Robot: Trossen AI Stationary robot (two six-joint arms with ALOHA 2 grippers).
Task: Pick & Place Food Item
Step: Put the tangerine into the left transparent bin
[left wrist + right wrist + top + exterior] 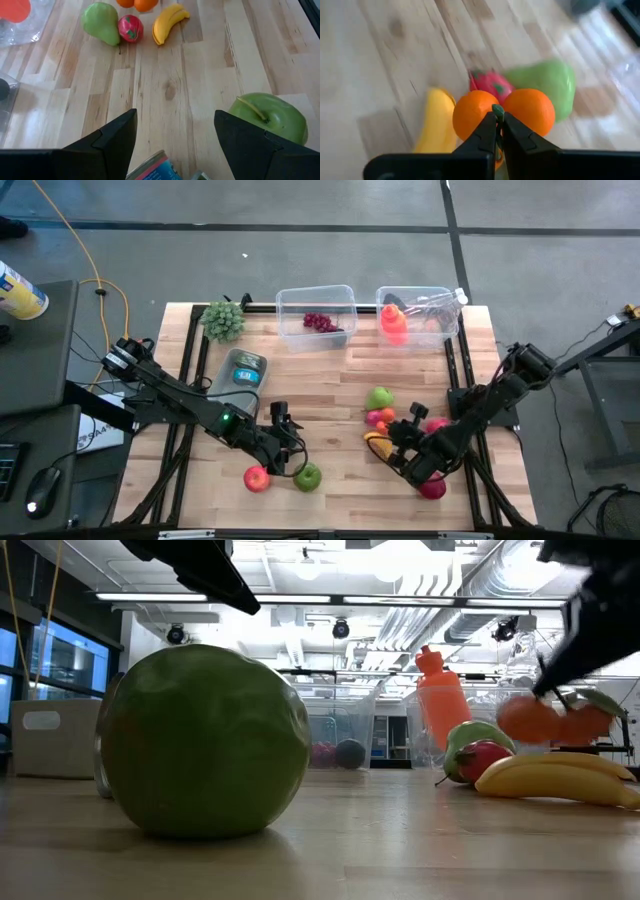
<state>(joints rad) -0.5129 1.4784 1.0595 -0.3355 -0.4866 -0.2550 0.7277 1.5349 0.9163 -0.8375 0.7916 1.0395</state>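
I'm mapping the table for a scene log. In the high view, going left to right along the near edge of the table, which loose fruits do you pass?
Red apple → green apple → dark red fruit.

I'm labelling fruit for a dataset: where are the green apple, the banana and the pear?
green apple (270, 117): left wrist view, on its top near the stem.
banana (167, 22): left wrist view, mid-body.
pear (379, 397): high view, its middle.

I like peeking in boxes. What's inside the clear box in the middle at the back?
Dark red grapes lie inside the clear box. Nothing else shows through it.
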